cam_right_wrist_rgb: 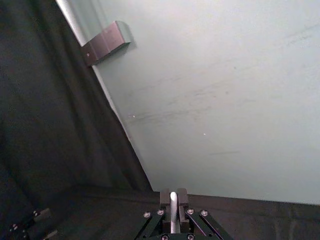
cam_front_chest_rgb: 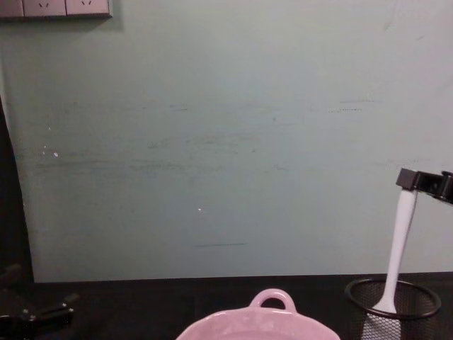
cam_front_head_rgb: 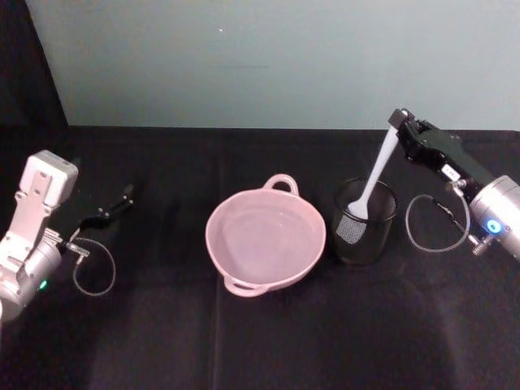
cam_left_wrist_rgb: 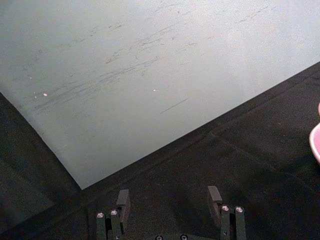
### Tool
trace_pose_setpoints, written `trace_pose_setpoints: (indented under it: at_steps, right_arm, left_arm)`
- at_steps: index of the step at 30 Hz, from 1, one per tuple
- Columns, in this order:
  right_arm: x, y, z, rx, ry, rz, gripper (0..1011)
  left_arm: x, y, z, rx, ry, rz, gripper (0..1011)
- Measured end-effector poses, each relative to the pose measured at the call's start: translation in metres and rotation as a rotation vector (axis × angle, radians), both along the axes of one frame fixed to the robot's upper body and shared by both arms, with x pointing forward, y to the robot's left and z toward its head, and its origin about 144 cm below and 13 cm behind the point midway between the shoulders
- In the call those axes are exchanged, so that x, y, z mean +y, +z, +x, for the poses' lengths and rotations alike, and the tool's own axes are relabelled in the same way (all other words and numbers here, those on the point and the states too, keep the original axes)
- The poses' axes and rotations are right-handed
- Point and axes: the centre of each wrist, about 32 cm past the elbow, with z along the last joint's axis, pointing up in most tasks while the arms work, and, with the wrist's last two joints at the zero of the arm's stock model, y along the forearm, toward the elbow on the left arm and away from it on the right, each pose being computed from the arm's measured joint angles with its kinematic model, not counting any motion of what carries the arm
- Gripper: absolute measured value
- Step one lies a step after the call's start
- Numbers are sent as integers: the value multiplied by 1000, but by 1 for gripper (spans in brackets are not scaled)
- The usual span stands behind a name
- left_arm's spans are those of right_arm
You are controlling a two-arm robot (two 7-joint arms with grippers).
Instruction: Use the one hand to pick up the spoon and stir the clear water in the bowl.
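Right gripper [cam_front_head_rgb: 397, 122] is clamped on the handle tip of the one spoon [cam_front_head_rgb: 374, 180] — its head sits down in the single black mesh cup [cam_front_head_rgb: 366, 221], just right of the one pink bowl [cam_front_head_rgb: 266, 238]. Left gripper [cam_left_wrist_rgb: 169, 200] is parked wide apart, far left.

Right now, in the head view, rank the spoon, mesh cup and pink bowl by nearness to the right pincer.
1. spoon: gripped by its handle end in the right pincer.
2. mesh cup: just below, holding the spoon's head.
3. pink bowl: farthest, at table centre.
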Motion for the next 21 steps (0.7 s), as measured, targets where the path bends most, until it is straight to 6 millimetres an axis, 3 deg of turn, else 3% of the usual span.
trace_pose_setpoints:
  at_steps: [21]
  right_arm:
    - [-1,-10,-3,52,-22,64,94]
  left_arm:
    - [0,0,0,0,0,0,1011]
